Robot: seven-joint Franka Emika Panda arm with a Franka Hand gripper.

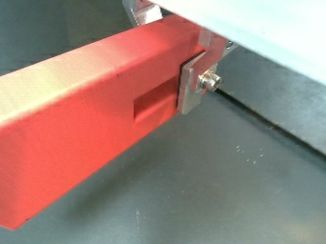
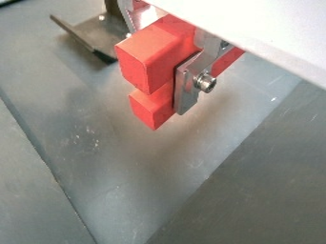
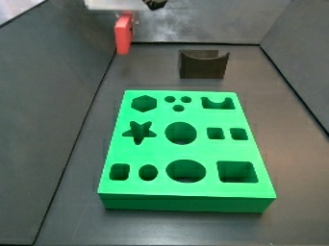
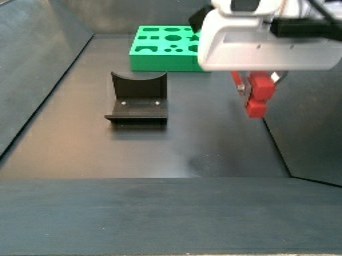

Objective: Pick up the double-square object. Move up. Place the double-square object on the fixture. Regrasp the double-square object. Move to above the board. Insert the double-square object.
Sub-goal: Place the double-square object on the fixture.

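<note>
Nearest in a side view, the dark bench (image 4: 147,160) lies bare, and above it my jaws (image 4: 257,88) hang in the air, right of the fixture (image 4: 136,100). They are closed on the double-square object (image 4: 257,95), which hangs down from them, well clear of the bench. Both wrist views show the grip plainly: a flat silver finger (image 1: 193,84) presses against the side of the red piece (image 1: 95,119), with a screw beside it. In a wrist view the two square ends of the piece (image 2: 155,74) sit one above the other, stepped, with the silver finger (image 2: 189,88) clamped on their flank and the grey bench (image 2: 192,181) beneath, untouched by the piece.

Farther back in that same side view, the fixture stands on the bench with its notch facing up, and the board (image 4: 166,46) lies beyond it at the far end.

Seen from the opposite side view, the board (image 3: 187,146) is the near thing, flat on the bench (image 3: 52,154), its star, hexagon, circle and square holes all open. Behind it stands the fixture (image 3: 202,63), and to the far left of that my jaws (image 3: 123,16) carry the red piece (image 3: 123,34) in the air, apart from both.
</note>
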